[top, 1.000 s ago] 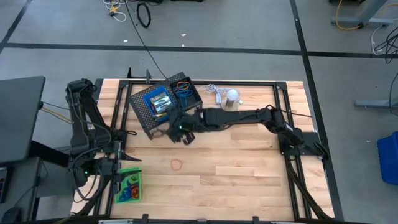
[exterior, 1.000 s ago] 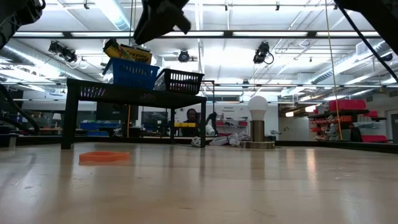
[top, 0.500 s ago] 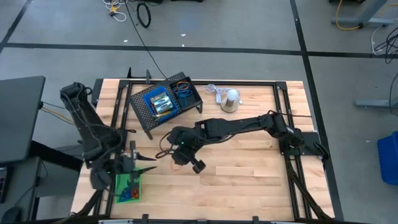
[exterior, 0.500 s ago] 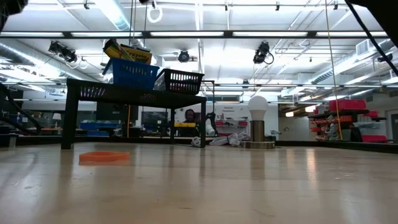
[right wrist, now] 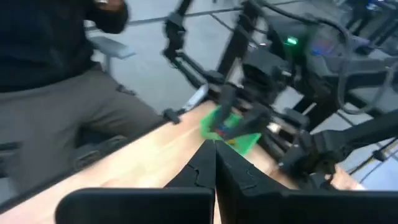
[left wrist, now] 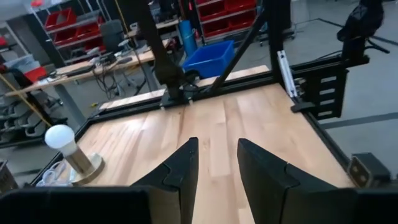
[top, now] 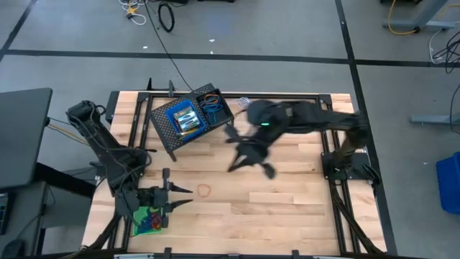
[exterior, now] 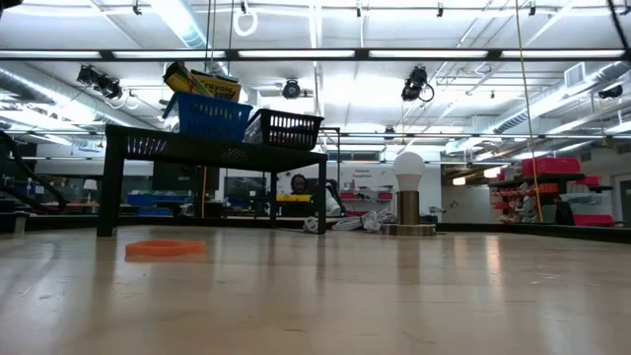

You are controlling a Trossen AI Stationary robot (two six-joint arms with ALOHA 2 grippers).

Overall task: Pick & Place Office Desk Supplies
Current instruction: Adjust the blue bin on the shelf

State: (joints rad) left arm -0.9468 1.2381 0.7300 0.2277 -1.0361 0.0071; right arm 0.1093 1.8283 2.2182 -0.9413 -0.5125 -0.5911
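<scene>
An orange elastic loop (top: 204, 191) (exterior: 165, 248) lies flat on the wood. A green tray (top: 146, 221) (right wrist: 227, 128) holding coloured loops sits at the near left corner. A blue tray (top: 181, 117) (exterior: 207, 116) with a crayon box (exterior: 201, 81) and a black-mesh tray (top: 214, 108) (exterior: 284, 128) stand on the rack. My left gripper (top: 185, 196) (left wrist: 216, 149) is open and has nothing in it. It hovers level beside the green tray, pointing at the loop. My right gripper (top: 250, 162) (right wrist: 214, 147) is shut with nothing in it, high above the table's middle.
A large black mesh rack (top: 188, 122) (exterior: 212, 148) stands at the far left. A silver lamp with a white bulb (exterior: 407, 192) (left wrist: 67, 147) stands far right of it, under my right arm in the high view. A person (right wrist: 56, 93) sits beyond the table's near side.
My right gripper came down from the rack to the orange loop, then rose and swung toward the far right, tipping up. The loop stayed where it lay. My left gripper slid toward the table's right, past the green tray toward the loop.
</scene>
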